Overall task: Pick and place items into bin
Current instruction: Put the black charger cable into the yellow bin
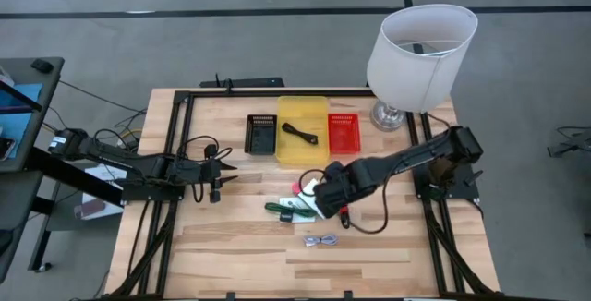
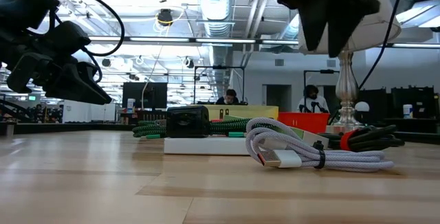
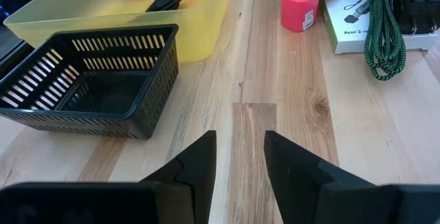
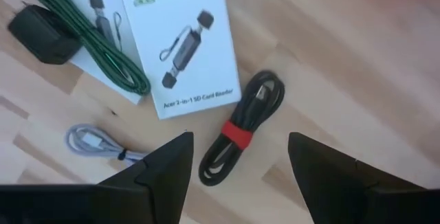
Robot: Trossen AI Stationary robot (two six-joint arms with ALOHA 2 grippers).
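Observation:
My right gripper (image 4: 239, 157) is open and hovers above the coiled black cable with a red band (image 4: 242, 132), touching nothing. Around the cable on the table lie two white cards (image 4: 182, 42), a green braided cable (image 4: 89, 38) with its black adapter (image 4: 41, 31), and a small silver cable (image 4: 96, 145). The pink-red cube plug (image 3: 300, 7) rests on the wood beside the cards. My left gripper (image 3: 240, 157) is open and waits above bare wood near the black basket (image 3: 96, 80). In the high view the right gripper (image 1: 323, 195) is over the pile and the left gripper (image 1: 222, 174) is to its left.
Three bins stand in a row at the far side: black basket (image 1: 262, 135), yellow bin (image 1: 303, 130) holding a black item, and red basket (image 1: 343, 133). A white lamp (image 1: 420, 52) stands at the far right corner. Bare wood lies along the near edge around the silver cable (image 1: 321, 241).

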